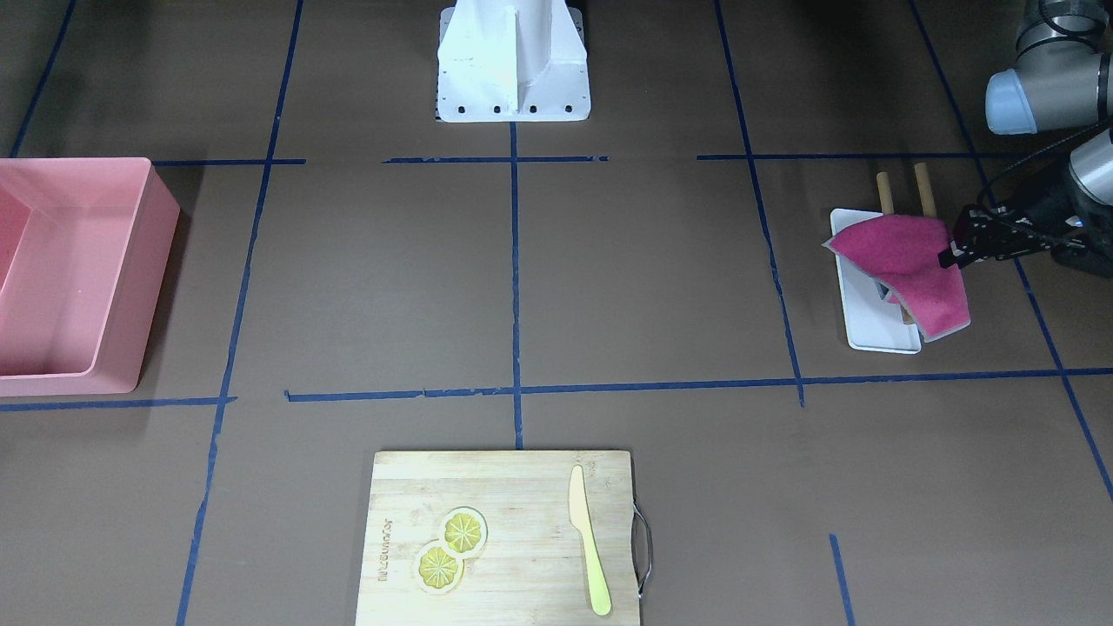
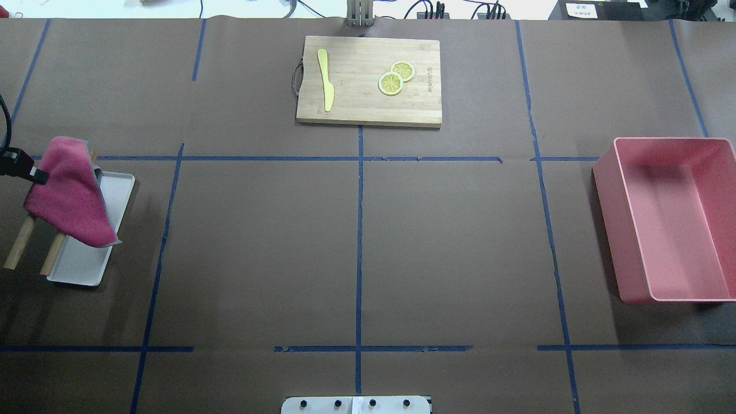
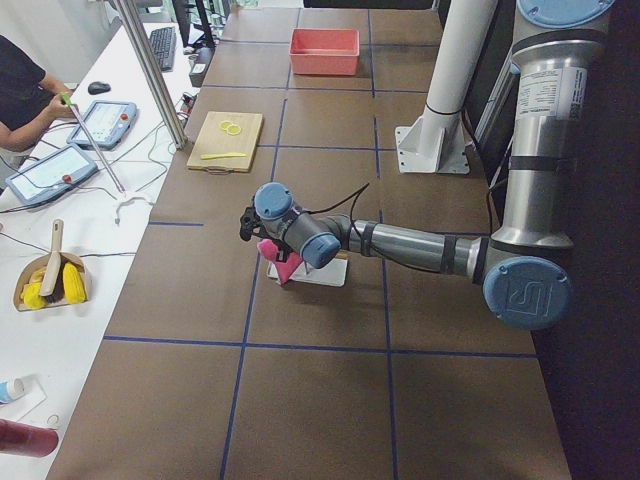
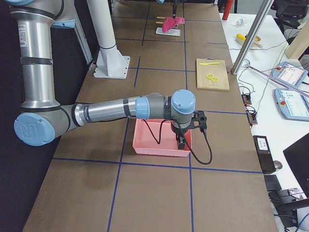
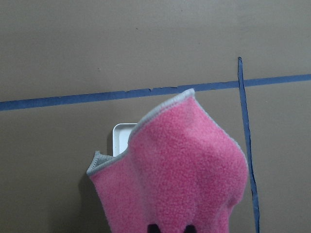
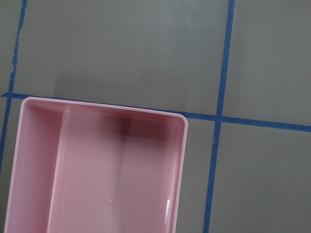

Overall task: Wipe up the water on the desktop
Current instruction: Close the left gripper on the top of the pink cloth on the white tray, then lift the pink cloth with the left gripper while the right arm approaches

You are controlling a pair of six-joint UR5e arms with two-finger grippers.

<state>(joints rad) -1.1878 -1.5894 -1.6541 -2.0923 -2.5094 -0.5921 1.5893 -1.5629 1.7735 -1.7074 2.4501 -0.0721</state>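
Brown taped worktop (image 2: 259,241), long axis left to right. At its left end, pink cloth (image 2: 72,195) draped diagonally over white tray (image 2: 80,270), gripped in clenched jaws of left gripper (image 1: 948,256). On bamboo cutting board (image 2: 356,103): two lemon slices (image 2: 391,84), yellow knife (image 2: 326,80). At right end, pink bin (image 2: 629,276) under right gripper (image 4: 181,144); jaws' state there: cannot tell.

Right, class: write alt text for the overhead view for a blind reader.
At the left edge, the left tool grips a pink cloth over a white tray on the brown, blue-taped desktop. A cutting board with a yellow knife and two lemon slices lies far centre; a pink bin sits right.
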